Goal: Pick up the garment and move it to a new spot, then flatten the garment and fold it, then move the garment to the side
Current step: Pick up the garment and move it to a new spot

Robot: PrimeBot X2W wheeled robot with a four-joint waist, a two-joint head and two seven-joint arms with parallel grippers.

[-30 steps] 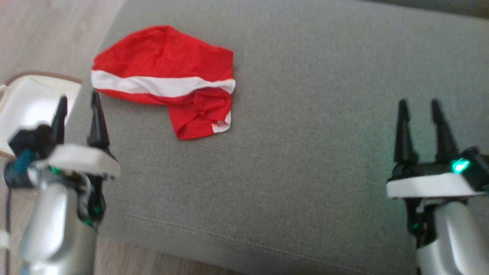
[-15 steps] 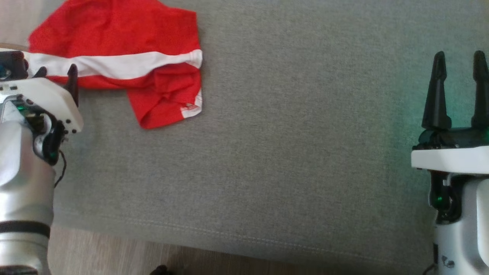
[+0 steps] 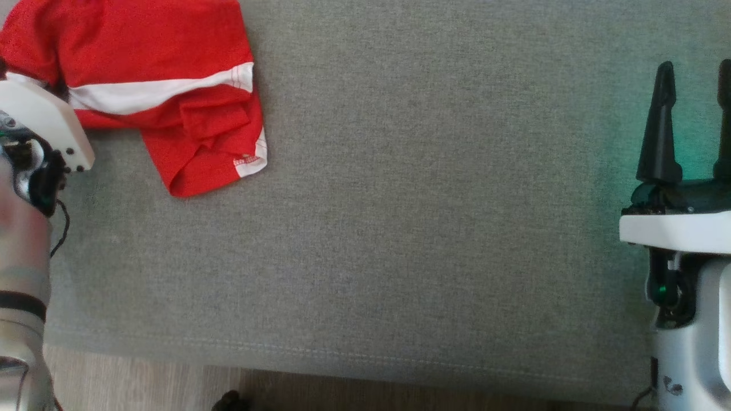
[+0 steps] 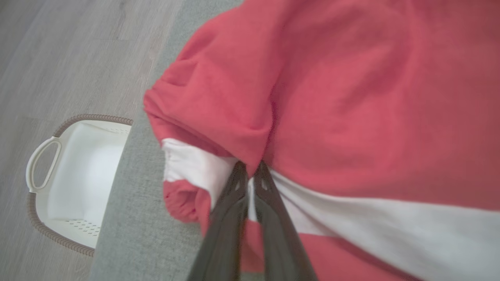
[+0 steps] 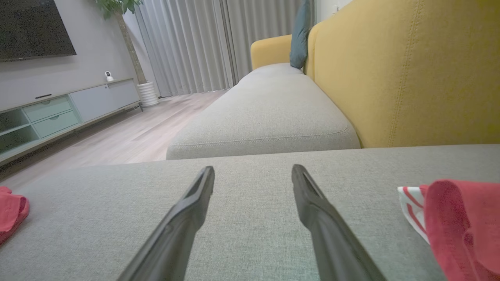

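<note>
While my right gripper (image 5: 253, 168) hovers with its fingers spread wide and nothing between them, well apart from the cloth, my left gripper (image 4: 250, 171) is right on it: fingers drawn nearly together, tips pinching a fold where the white stripe (image 4: 351, 218) meets the red. The red garment (image 3: 143, 68) lies crumpled at the far left of the grey sofa cushion (image 3: 428, 228), close to its edge. Beyond that edge, down on the floor (image 4: 58, 47), a white laundry basket (image 4: 43, 148) sits beside the sofa.
</note>
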